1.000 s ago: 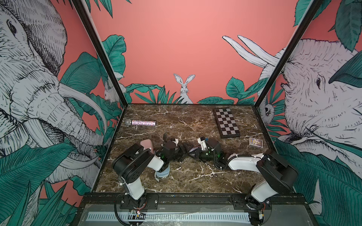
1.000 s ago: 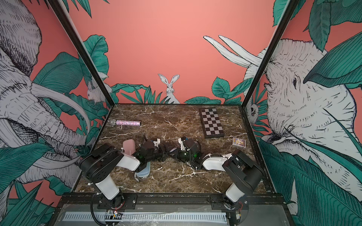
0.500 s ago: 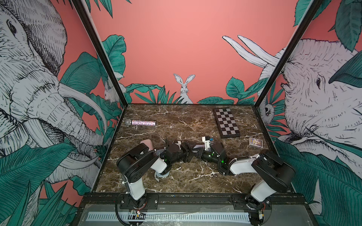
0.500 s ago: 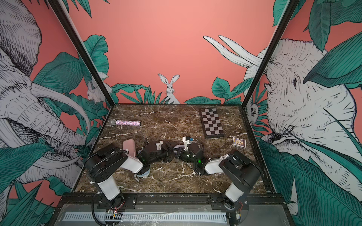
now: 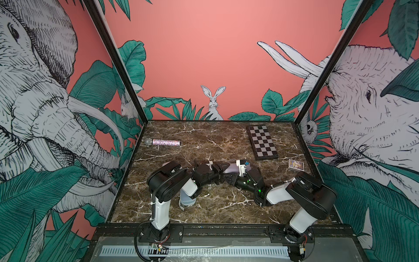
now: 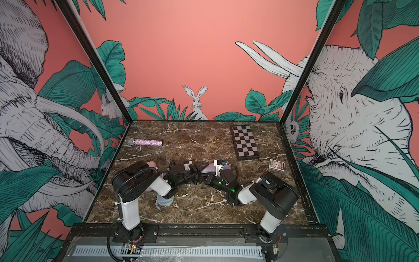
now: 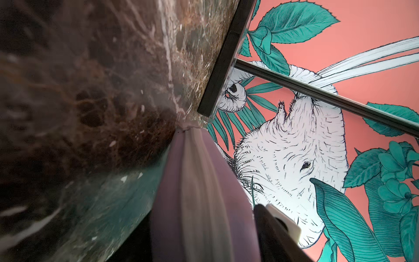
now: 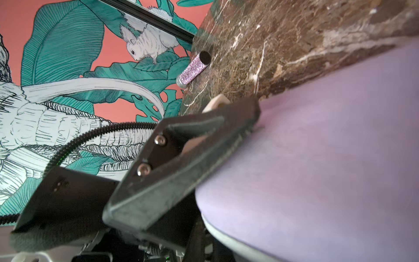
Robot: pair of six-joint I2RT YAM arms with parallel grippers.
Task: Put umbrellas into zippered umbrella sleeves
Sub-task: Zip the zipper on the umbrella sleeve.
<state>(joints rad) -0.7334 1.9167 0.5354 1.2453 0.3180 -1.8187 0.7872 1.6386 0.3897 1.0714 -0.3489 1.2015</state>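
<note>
Lilac oblong hard-shell sleeve is held up above the brown marble tabletop, between both arms.

Left hand: fingers straddle the lilac pleated folded umbrella; whether they clamp it cannot be told.

Right hand: clenched, holding the sleeve by its edge.

Glittery microphone and checkered board lie well apart at the rear.

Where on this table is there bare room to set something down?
Bare marble lies at the back between the microphone and checkered board, and along the front between the bases of the left arm and right arm. The middle is crowded: both meet around the lilac sleeve, with a blue item beside the left arm and a card box further right.
</note>
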